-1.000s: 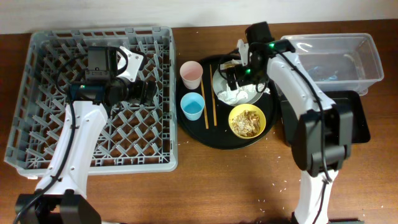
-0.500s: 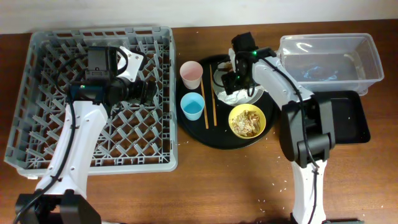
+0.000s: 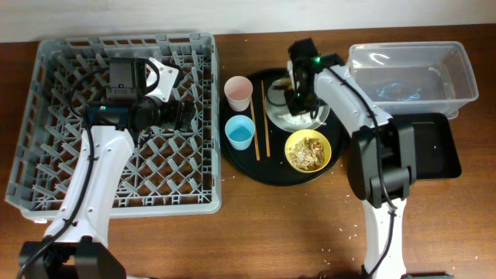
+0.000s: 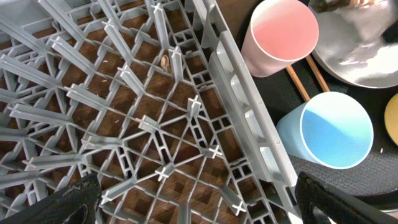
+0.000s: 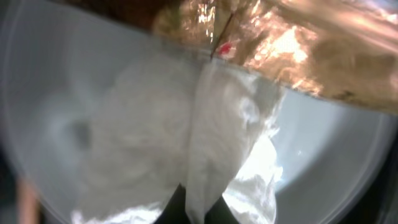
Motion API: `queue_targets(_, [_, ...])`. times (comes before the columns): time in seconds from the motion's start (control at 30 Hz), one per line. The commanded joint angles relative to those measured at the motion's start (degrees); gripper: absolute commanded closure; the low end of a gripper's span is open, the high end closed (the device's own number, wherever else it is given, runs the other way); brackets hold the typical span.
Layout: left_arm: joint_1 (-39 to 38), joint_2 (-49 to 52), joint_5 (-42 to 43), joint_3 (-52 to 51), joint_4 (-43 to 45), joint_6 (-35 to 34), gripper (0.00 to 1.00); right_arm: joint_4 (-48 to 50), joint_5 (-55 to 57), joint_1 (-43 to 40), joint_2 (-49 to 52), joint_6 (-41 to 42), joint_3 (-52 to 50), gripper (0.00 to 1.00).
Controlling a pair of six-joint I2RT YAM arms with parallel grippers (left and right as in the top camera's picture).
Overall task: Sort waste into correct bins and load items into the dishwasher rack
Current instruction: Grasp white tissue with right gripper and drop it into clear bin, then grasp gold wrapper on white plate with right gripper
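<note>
Step in hand: waste sorting, starting with the paper on the plate; nothing is loaded in the rack yet.
Right gripper (image 5: pixel 193 209): down on the pale grey-green round plate (image 5: pixel 50 81), upper centre of the overhead view. Its jaws are pressed together on a fold of the crumpled white paper napkin (image 5: pixel 143 143), which runs down between the dark fingertips at the bottom of the right wrist view.
Napkin: lying on the plate, not lifted as far as can be told.
Brown-gold crinkled wrapper (image 5: pixel 292 43): across the top of the right wrist view, touching the napkin's upper edge. It could drag along.
Left gripper (image 4: pixel 196 193): hanging over the right side of the large square grey plastic dishwasher rack (image 3: pixel 116 203), jaws spread wide, holding nothing.
Bins: clear plastic rectangular tub (image 3: pixel 465 74) at upper right, shallow black rectangular tray (image 3: pixel 438 147) just below it.
Dishes waiting: pink cup (image 3: pixel 238 93), light blue cup (image 3: pixel 239 132), thin wooden chopsticks (image 3: pixel 266 132) and small yellow bowl (image 3: pixel 308 151) holding food scraps. All sit on the large round black tray (image 3: pixel 248 167), centre frame.
Next move, as judged: lift straight up so the napkin clears the plate and leaves the wrapper behind, then swing right and let go over one of the bins.
</note>
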Motion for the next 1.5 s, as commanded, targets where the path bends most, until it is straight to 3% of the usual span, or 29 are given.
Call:
queue_targets(0.0, [-0.3, 0.3, 0.6, 1.0, -0.1, -0.8, 0.01, -6.5, 1.5, -1.4, -8.5, 1.4, 11.0, 0.96])
queue_targets(0.13, [-0.3, 0.3, 0.6, 1.0, -0.1, -0.7, 0.01, -12.8, 8.2, -6.5, -13.1, 5.4, 20.3, 0.96])
queue_targets(0.4, [-0.3, 0.3, 0.6, 1.0, -0.1, -0.7, 0.01, -12.3, 8.4, -19.0, -12.1, 5.4, 20.2, 0.96])
queue_targets(0.57, [-0.3, 0.3, 0.6, 1.0, -0.1, -0.8, 0.01, -10.5, 7.8, -22.6, -6.9, 8.4, 20.2, 0.95])
queue_targets(0.6, [-0.3, 0.3, 0.6, 1.0, -0.1, -0.7, 0.01, -10.3, 7.6, -22.9, -5.2, 9.1, 20.2, 0.89])
queue_targets(0.63, [-0.3, 0.3, 0.6, 1.0, -0.1, -0.7, 0.01, -10.1, 7.2, -23.0, -3.6, 9.0, 20.2, 0.52])
queue_targets(0.67, [-0.3, 0.3, 0.6, 1.0, -0.1, -0.7, 0.01, -9.9, 6.6, -23.0, -2.7, 9.0, 20.2, 0.23])
queue_targets(0.7, [-0.3, 0.3, 0.6, 1.0, -0.1, -0.7, 0.01, -9.9, 5.3, -22.9, -1.9, 9.0, 20.2, 0.01])
queue_targets(0.93, [-0.3, 0.3, 0.6, 1.0, -0.1, -0.7, 0.01, -9.9, -3.5, -22.6, -3.7, 5.5, 21.3, 0.02])
queue_targets(1.1, [-0.3, 0.3, 0.6, 1.0, -0.1, -0.7, 0.01, -10.0, -8.1, -16.5, -7.9, -1.4, 24.3, 0.0])
queue_targets(1.3, [-0.3, 0.3, 0.6, 1.0, -0.1, -0.7, 0.01, -8.8, 1.6, -1.9, -4.7, -13.6, 24.1, 0.11])
queue_targets(1.47, [-0.3, 0.3, 0.6, 1.0, -0.1, -0.8, 0.01, -8.3, 4.6, 2.3, 1.5, -19.0, 24.0, 0.17])
